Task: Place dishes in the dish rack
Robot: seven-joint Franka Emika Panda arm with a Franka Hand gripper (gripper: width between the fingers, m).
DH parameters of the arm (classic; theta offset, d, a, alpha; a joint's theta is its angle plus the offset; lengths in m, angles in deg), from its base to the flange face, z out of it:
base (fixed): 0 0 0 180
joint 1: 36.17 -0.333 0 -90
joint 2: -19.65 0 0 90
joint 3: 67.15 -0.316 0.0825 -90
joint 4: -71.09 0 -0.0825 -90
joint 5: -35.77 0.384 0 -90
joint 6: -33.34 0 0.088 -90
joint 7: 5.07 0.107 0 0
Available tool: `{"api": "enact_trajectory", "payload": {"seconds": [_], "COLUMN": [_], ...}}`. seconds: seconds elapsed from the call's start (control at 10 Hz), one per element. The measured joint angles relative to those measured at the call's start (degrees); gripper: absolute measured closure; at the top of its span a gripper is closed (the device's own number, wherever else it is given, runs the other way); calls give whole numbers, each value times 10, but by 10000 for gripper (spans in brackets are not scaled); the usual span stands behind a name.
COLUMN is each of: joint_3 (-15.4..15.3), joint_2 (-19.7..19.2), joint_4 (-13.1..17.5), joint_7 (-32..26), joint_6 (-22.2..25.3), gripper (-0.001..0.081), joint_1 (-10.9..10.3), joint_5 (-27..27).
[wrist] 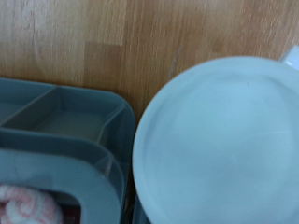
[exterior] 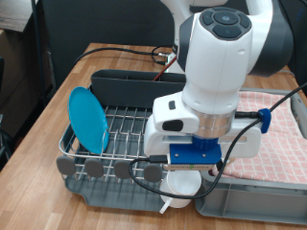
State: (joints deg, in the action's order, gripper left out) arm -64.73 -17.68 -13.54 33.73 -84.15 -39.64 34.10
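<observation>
Plate: the turquoise-blue plate [exterior: 88, 117] stands on edge in the wire dish rack [exterior: 123, 129], at the exterior view's left end of the grid, leaning a little – I count this dish as racked

Mug: the white mug [exterior: 179, 183] sits directly under my hand at the rack's near edge in the exterior view, just beside the row of round grey tabs [exterior: 96, 168]; its pale round mouth [wrist: 220, 140] fills most of the wrist view

Claw: my gripper [exterior: 187, 172] hangs right over the mug, low and close; my fingers are hidden behind the blue mount and my own body, and neither view shows them, so I cannot tell whether the claw is clenched on the mug or released

Mug's footing: whether it rests on the rack's tray or hangs from me, I cannot tell – the contact is hidden

Spoon: its reddish-brown wooden handle sticks up from the grey caddy at the back of the rack in the exterior view

Surroundings: the grey bin [exterior: 251, 206] and the pink checked cloth [exterior: 278, 134] lie at the exterior view's right; a grey compartmented tray corner [wrist: 65, 117] shows beside the mug over the wooden table [wrist: 131, 37]

Progress: by my judgement one dish is clearly done, the mug uncertain, the spoon in the caddy
</observation>
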Motion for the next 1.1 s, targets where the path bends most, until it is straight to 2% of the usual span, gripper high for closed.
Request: {"api": "enact_trajectory", "payload": {"seconds": [0.2, 0.7, 1.1], "joint_3": [0, 1, 2], "joint_2": [11, 65, 103], "joint_4": [4, -7, -8], "joint_7": [1, 9, 28], "joint_6": [24, 25, 51], "gripper": [3, 3, 3], "joint_1": [0, -6, -19], "joint_5": [0, -12, -46]}}
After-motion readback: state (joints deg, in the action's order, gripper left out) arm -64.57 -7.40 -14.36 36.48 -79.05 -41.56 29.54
